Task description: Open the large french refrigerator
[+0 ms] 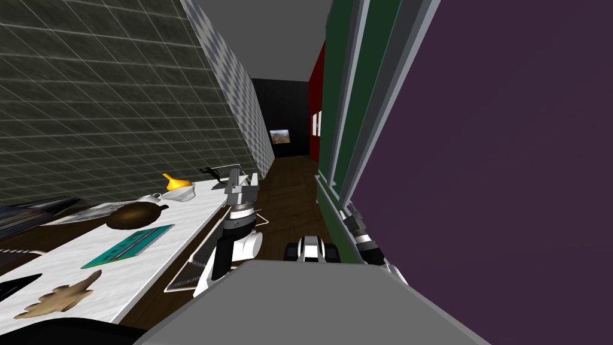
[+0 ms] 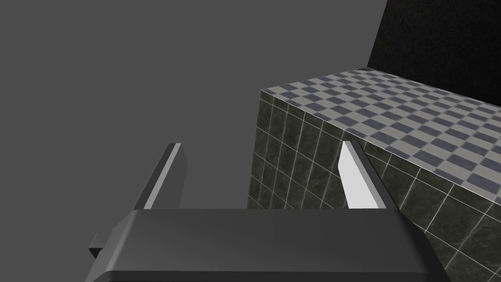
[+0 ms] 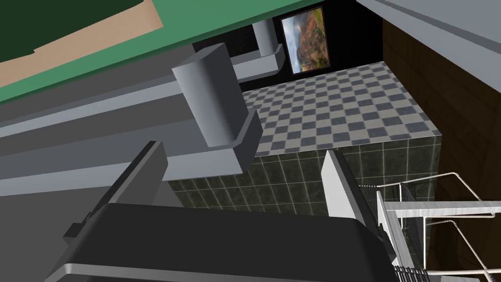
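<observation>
The refrigerator (image 1: 339,78) is dark green and stands close on my right, with long grey handles (image 1: 359,102) running up its front. In the right wrist view a grey handle post on its bracket (image 3: 211,100) lies just beyond my right gripper (image 3: 242,149), roughly in line with the gap. Its fingers (image 3: 342,186) are open and touch nothing. My right forearm (image 1: 364,239) reaches to the foot of the handles. My left gripper (image 1: 242,182) hangs open and empty over the counter's edge, and its fingers (image 2: 359,176) stand wide apart.
A white counter (image 1: 149,269) on my left carries a brown bowl (image 1: 133,214), a teal board (image 1: 129,244) and a yellow item (image 1: 176,181). A wire rack (image 1: 191,269) juts out below it. A flat purple surface (image 1: 509,179) rises on the right. Wooden floor (image 1: 293,185) runs ahead.
</observation>
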